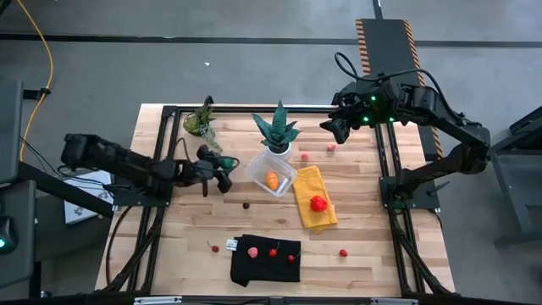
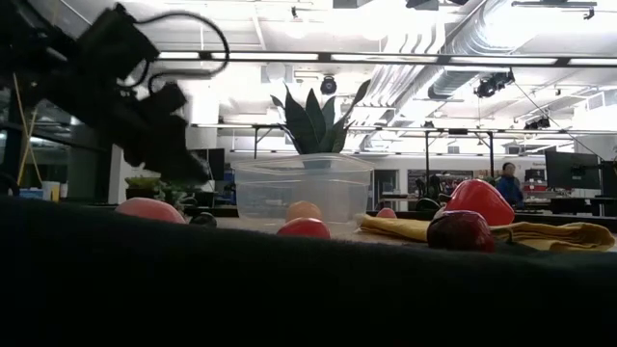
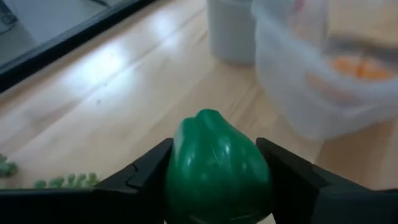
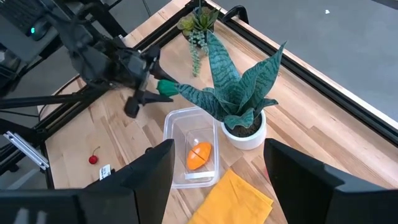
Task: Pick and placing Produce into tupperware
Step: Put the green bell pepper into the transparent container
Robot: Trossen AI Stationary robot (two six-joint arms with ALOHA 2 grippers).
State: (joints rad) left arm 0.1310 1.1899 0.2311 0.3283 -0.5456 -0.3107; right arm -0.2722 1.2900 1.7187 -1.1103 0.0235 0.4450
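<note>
Just left of the tupperware (image 1: 272, 173), the left hand (image 1: 222, 171) is clamped on a green pepper (image 3: 216, 167), its fingers (image 3: 144, 175) pressed to the pepper's sides, and the clear box (one orange piece (image 1: 271, 180) already inside) lies straight ahead of it to the right, beside the white plant pot (image 4: 247, 135). My guess is a short carry rightward over the near wall is what remains, since the right hand (image 1: 340, 129), spread apart and empty, waits well off at the far right of the tabletop (image 1: 373, 246).
</note>
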